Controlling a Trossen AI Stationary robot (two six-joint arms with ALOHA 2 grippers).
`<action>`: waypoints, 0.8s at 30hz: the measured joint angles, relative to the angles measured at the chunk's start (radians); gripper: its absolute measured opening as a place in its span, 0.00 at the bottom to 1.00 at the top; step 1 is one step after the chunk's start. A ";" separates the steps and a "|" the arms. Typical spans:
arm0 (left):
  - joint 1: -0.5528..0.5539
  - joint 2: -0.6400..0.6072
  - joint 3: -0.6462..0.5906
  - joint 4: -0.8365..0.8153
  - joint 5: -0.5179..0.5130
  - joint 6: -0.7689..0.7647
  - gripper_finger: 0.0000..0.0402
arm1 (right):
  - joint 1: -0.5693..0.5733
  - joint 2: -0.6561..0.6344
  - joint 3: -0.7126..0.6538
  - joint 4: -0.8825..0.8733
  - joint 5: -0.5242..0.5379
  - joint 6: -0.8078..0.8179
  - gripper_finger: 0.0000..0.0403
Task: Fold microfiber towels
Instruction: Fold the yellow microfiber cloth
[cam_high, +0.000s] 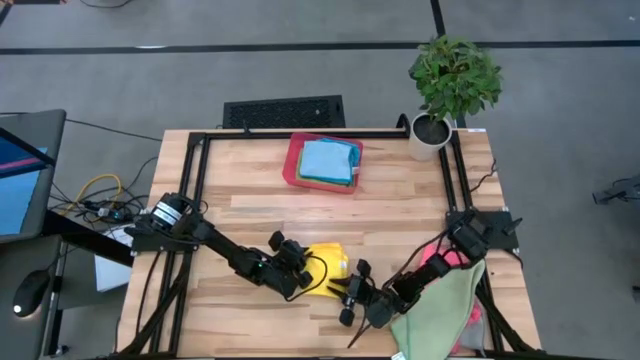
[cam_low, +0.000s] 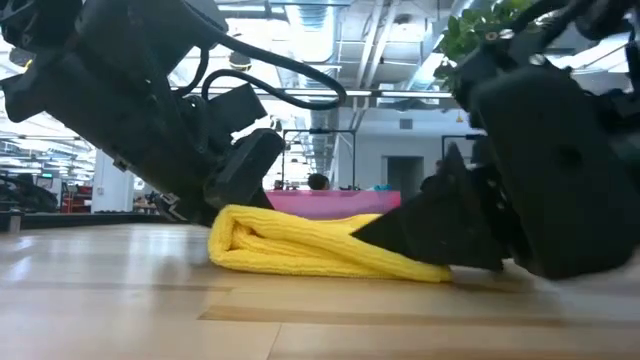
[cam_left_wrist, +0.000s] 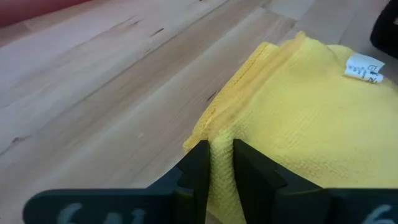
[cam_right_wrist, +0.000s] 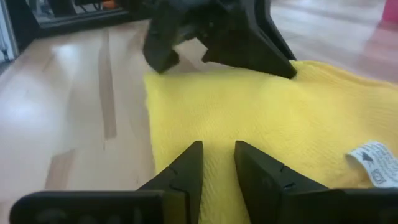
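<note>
wooden table — yellow towel, red tray

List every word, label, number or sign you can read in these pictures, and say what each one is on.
None can be read.
White care tag on the yellow towel: it bears dark marks, too small and blurred to read.
The same tag in the right wrist view: a symbol and faint print, not legible.
The black gripper in the left wrist view bears light grey characters, not fully legible.

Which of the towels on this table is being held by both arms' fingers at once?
The yellow towel at the front middle: the left gripper and right gripper each pinch an edge. The light blue one lies in the red tray; the green one drapes untouched.
</note>
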 joint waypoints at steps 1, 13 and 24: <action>0.000 -0.010 0.000 -0.003 0.018 0.000 0.15 | -0.004 0.003 0.001 -0.004 -0.008 0.010 0.30; -0.003 -0.264 -0.002 -0.096 0.145 0.106 0.15 | 0.023 -0.282 0.000 -0.385 -0.020 0.004 0.31; 0.015 -0.242 -0.001 -0.227 0.191 0.061 0.33 | 0.052 -0.497 -0.001 -0.613 -0.066 0.091 0.51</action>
